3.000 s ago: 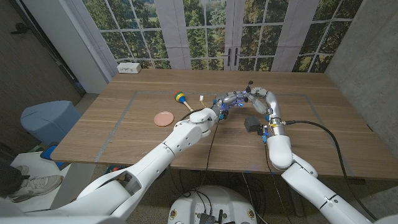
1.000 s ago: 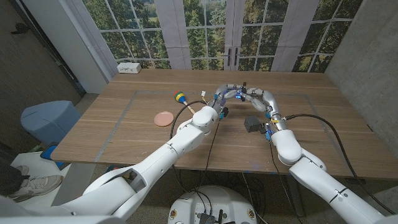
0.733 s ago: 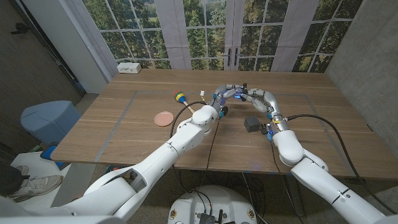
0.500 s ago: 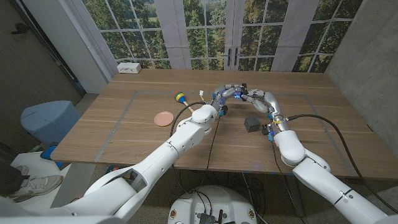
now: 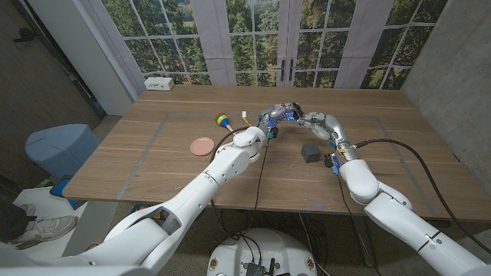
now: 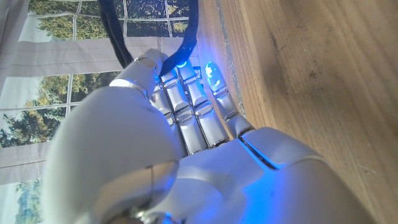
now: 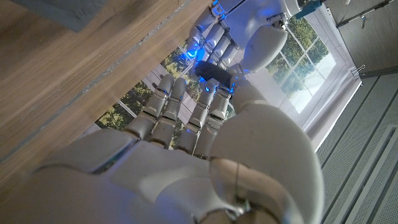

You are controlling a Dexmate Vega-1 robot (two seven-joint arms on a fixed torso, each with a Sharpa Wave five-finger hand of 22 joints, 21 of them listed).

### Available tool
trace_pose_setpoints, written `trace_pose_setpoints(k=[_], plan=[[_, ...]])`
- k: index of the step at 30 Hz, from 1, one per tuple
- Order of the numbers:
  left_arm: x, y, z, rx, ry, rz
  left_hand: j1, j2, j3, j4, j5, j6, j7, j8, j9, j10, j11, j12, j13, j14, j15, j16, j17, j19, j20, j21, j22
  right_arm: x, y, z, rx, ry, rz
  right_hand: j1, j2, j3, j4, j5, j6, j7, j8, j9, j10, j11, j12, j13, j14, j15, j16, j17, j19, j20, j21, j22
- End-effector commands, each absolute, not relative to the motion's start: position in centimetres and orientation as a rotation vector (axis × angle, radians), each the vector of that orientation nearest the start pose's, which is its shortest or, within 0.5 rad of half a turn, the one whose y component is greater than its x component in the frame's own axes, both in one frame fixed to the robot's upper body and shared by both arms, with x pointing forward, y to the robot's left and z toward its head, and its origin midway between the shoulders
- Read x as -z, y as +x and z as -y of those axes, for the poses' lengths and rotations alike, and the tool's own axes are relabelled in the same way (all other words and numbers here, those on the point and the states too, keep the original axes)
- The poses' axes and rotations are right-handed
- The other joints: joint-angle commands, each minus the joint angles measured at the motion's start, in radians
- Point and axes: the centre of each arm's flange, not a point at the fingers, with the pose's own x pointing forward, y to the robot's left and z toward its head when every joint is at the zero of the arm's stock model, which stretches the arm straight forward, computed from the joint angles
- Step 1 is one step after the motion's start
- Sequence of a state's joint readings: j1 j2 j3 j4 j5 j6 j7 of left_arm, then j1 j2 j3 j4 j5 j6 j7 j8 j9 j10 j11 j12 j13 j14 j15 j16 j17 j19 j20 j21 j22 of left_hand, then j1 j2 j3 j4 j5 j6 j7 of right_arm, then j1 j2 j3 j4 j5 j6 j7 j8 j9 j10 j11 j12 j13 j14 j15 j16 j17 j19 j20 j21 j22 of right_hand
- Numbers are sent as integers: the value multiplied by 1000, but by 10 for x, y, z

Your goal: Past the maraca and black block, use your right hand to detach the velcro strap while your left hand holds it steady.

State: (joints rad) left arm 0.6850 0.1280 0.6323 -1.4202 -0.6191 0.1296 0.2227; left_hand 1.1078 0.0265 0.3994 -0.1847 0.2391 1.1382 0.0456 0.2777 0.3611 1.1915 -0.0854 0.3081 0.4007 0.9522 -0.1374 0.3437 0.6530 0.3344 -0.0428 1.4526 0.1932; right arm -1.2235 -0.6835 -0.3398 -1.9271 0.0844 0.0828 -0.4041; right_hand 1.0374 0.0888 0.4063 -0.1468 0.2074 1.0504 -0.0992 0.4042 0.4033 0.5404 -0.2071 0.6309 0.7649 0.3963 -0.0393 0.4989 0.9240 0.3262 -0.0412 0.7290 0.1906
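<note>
Over the last three seconds the left hand has moved away from the robot, toward the far side of the surface (image 5: pixel 153 161). The left hand (image 5: pixel 270 116) and right hand (image 5: pixel 301 119) now meet beyond the black block (image 5: pixel 310 152). The velcro strap (image 7: pixel 213 73) is dark and held between both sets of fingers (image 7: pixel 211 99). The right forearm has swung rightward.

Black block (image 5: pixel 310 152) just beside right forearm; maraca (image 5: pixel 223 121) seemingly apart leftward.
</note>
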Motion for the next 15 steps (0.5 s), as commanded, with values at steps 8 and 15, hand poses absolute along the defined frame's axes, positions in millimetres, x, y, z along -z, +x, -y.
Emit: trace_pose_setpoints(k=[8, 15], plan=[[-12, 644, -15, 459, -279, 249, -9, -13, 16, 2, 19, 50, 44, 10, 39, 121, -2, 175, 194, 9, -98, -17, -2, 5, -12, 13, 4, 55, 529, 240, -29, -503, 649, -26, -9, -20, 7, 10, 13, -43, -6, -10, -26, 8, -23, -14, -24, -155, -20, 5, -20, 5, 6, 1], [-16, 647, -19, 447, -301, 245, -16, -19, 20, 2, 27, 51, 44, 12, 57, 123, -2, 180, 194, 15, -97, -25, -6, 7, -12, 18, 4, 53, 531, 242, -70, -520, 612, -30, -14, -28, 6, 14, 18, -50, -11, -19, -55, 9, -43, -26, -50, -145, -33, 9, -38, 11, 3, -1]])
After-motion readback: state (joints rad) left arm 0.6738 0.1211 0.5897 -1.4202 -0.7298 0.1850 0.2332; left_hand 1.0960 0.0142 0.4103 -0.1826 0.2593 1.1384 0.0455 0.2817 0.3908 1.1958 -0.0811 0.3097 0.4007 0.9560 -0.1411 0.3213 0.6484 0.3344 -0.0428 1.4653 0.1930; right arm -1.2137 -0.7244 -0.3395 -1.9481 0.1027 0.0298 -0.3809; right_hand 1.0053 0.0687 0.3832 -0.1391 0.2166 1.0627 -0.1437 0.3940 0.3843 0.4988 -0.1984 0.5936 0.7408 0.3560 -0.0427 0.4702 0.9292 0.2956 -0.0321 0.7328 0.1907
